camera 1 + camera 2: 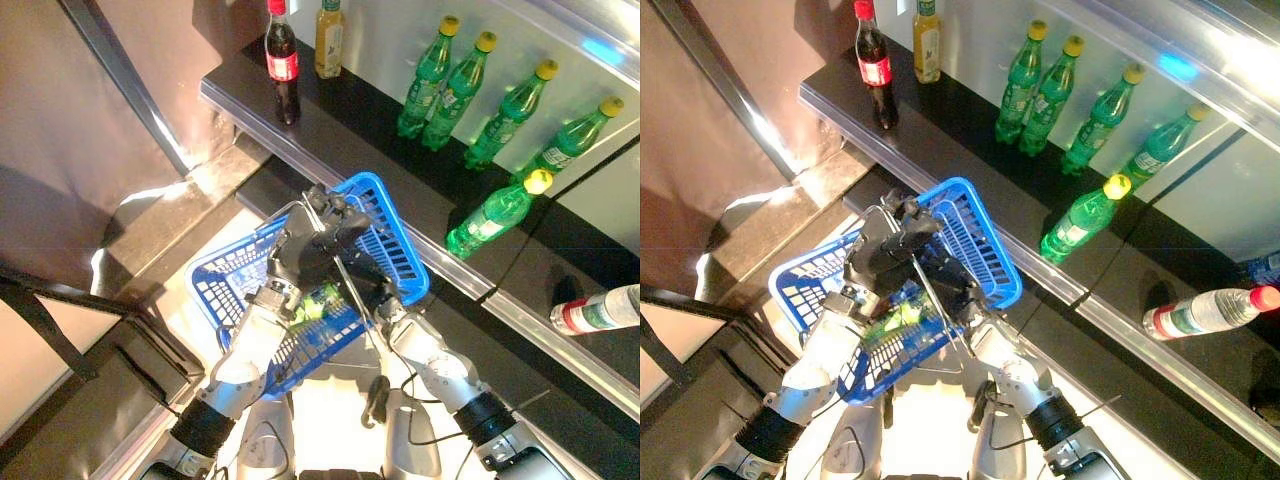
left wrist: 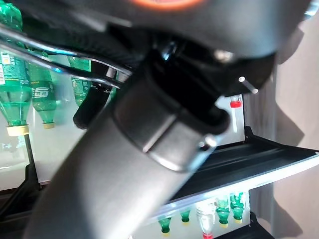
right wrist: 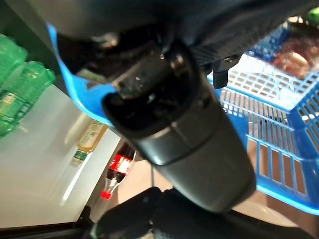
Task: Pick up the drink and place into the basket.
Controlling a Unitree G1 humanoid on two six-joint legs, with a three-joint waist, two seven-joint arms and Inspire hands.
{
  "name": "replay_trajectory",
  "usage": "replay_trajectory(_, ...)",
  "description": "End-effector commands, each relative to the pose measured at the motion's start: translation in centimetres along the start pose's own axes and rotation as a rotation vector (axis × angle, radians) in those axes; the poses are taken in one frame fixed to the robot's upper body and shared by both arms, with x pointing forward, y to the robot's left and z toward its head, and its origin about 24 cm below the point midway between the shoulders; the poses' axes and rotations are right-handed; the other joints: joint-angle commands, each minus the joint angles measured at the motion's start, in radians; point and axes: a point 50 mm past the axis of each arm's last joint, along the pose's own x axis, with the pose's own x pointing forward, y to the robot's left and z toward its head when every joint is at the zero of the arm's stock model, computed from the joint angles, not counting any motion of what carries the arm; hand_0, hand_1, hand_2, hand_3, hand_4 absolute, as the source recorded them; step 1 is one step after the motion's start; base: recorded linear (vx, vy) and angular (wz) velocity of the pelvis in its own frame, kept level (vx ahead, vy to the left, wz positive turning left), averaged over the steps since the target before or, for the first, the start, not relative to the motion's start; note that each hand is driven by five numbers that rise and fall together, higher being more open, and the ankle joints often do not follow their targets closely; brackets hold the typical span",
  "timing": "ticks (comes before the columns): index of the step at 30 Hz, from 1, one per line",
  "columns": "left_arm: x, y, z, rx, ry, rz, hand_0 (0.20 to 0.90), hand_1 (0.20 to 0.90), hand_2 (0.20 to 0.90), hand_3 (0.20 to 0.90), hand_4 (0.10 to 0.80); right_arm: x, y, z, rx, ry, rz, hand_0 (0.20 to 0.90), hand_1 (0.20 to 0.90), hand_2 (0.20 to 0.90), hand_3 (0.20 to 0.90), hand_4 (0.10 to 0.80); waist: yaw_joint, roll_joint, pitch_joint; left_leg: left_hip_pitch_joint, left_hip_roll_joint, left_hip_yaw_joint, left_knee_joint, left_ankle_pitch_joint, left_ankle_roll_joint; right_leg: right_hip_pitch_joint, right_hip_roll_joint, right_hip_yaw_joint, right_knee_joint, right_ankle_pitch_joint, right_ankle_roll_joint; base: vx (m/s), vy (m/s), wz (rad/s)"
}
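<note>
A dark shelf (image 1: 340, 120) carries green bottles (image 1: 432, 75), a cola bottle (image 1: 282, 62) and a yellowish bottle (image 1: 329, 38). Below it, the blue basket (image 1: 395, 250) hangs by its wire handle, gripped in the left hand (image 1: 310, 245); a green drink (image 1: 322, 298) seems to lie inside. The right hand (image 1: 375, 295) sits against the basket, and its fingers can't be read. Keep the basket level.

No print is legible; the labels on the shelf's (image 1: 360, 130) bottles are too small to read.
</note>
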Motion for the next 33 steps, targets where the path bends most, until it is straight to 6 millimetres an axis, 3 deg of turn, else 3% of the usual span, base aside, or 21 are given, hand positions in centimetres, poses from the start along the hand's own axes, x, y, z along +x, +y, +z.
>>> replay_trajectory(1, 3.1, -10.6, 5.6, -0.042, -0.464, -0.627, 0.300, 0.300, 0.300, 0.200, 0.100, -0.4, 3.3, 0.4, 0.085, -0.102, 0.192, 0.900, 0.900, 0.900, 0.900, 0.800, 0.000, 0.015, -0.240, 0.060, 0.032, 0.014, -0.015, 0.006, 0.009, 0.044, -0.032, 0.021, -0.029, 0.044, 0.064, 0.000, 0.000, 0.00)
replay_trajectory(6, 3.1, -10.1, 5.6, -0.055, -0.465, -0.607, 0.300, 0.300, 0.300, 0.200, 0.100, -0.5, 3.1, 0.4, 0.130, -0.128, 0.165, 0.900, 0.900, 0.900, 0.900, 0.800, 0.001, 0.017, -0.247, 0.067, 0.030, 0.009, -0.008, 0.002, 0.009, 0.053, -0.034, 0.023, -0.025, 0.042, 0.065, 0.016, 0.012, 0.00)
replay_trajectory(9, 2.1, -8.6, 6.0, -0.065, -0.463, -0.594, 0.300, 0.300, 0.300, 0.200, 0.100, -0.9, 2.4, 0.7, 0.150, -0.147, 0.144, 0.900, 0.900, 0.900, 0.900, 0.800, 0.006, 0.018, -0.251, 0.073, 0.031, 0.007, -0.013, 0.001, 0.006, 0.061, -0.035, 0.018, -0.030, 0.038, 0.065, 0.013, 0.011, 0.00)
replay_trajectory(10, 1.1, -7.3, 6.2, -0.076, -0.462, -0.597, 0.300, 0.300, 0.300, 0.200, 0.100, -1.4, 1.8, 0.8, 0.151, -0.159, 0.131, 0.900, 0.900, 0.900, 0.900, 0.800, 0.013, 0.021, -0.252, 0.073, 0.030, 0.003, -0.015, 0.002, 0.005, 0.064, -0.036, 0.016, -0.034, 0.038, 0.064, -0.029, 0.022, -0.04)
replay_trajectory(11, -2.2, -4.8, 6.7, -0.111, -0.452, -0.614, 0.300, 0.300, 0.300, 0.200, 0.100, -3.0, 0.4, 1.6, 0.148, -0.207, 0.102, 0.900, 0.900, 0.900, 0.900, 0.800, 0.036, 0.029, -0.242, 0.071, 0.025, -0.009, -0.011, -0.004, 0.007, 0.068, -0.044, 0.005, -0.034, 0.038, 0.066, -0.055, 0.018, -0.04)
replay_trajectory(13, -5.5, -3.5, 7.3, -0.145, -0.433, -0.633, 0.300, 0.300, 0.300, 0.200, 0.100, -4.3, -0.7, 2.4, 0.150, -0.283, 0.065, 0.900, 0.900, 0.900, 0.900, 0.800, 0.067, 0.036, -0.235, 0.062, 0.021, -0.024, -0.009, -0.006, 0.011, 0.068, -0.051, -0.009, -0.039, 0.043, 0.067, -0.066, 0.001, 0.01)
replay_trajectory(15, -6.7, -3.2, 7.6, -0.167, -0.416, -0.630, 0.300, 0.300, 0.300, 0.200, 0.100, -4.6, -1.1, 3.4, 0.165, -0.350, 0.042, 0.900, 0.900, 0.900, 0.900, 0.800, 0.087, 0.039, -0.231, 0.064, 0.019, -0.034, -0.006, -0.013, 0.012, 0.074, -0.054, -0.015, -0.036, 0.038, 0.068, -0.021, -0.011, 0.14)
replay_trajectory(18, -7.4, -2.8, 7.6, -0.201, -0.409, -0.587, 0.300, 0.300, 0.300, 0.200, 0.100, -4.6, -1.0, 5.1, 0.193, -0.459, 0.043, 0.900, 0.900, 0.900, 0.900, 0.800, 0.106, 0.042, -0.235, 0.070, 0.017, -0.047, -0.019, -0.009, 0.010, 0.087, -0.050, -0.019, -0.053, 0.042, 0.069, 0.005, -0.017, 0.12)
replay_trajectory(21, -7.6, -2.4, 7.4, -0.227, -0.408, -0.535, 0.300, 0.300, 0.300, 0.200, 0.100, -4.6, -0.3, 5.6, 0.195, -0.490, 0.093, 0.900, 0.900, 0.900, 0.900, 0.800, 0.110, 0.043, -0.240, 0.083, 0.013, -0.053, -0.032, -0.006, 0.009, 0.101, -0.044, -0.014, -0.071, 0.047, 0.073, 0.015, -0.008, 0.06)
replay_trajectory(28, -8.7, -0.8, 6.5, -0.260, -0.391, -0.405, 0.300, 0.300, 0.300, 0.200, 0.100, -5.7, 1.5, 5.1, 0.223, -0.453, 0.323, 0.900, 0.900, 0.900, 0.900, 0.800, 0.093, 0.039, -0.267, 0.124, 0.013, -0.045, -0.069, -0.002, 0.004, 0.139, -0.027, 0.016, -0.126, 0.057, 0.087, 0.016, -0.002, 0.04)
replay_trajectory(33, -9.5, 0.6, 6.1, -0.245, -0.386, -0.302, 0.300, 0.300, 0.300, 0.200, 0.100, -6.3, 2.2, 3.3, 0.171, -0.315, 0.452, 0.900, 0.900, 0.900, 0.900, 0.800, 0.069, 0.032, -0.289, 0.150, 0.016, -0.025, -0.097, 0.005, 0.003, 0.157, -0.017, 0.042, -0.165, 0.069, 0.093, 0.005, -0.010, -0.03)
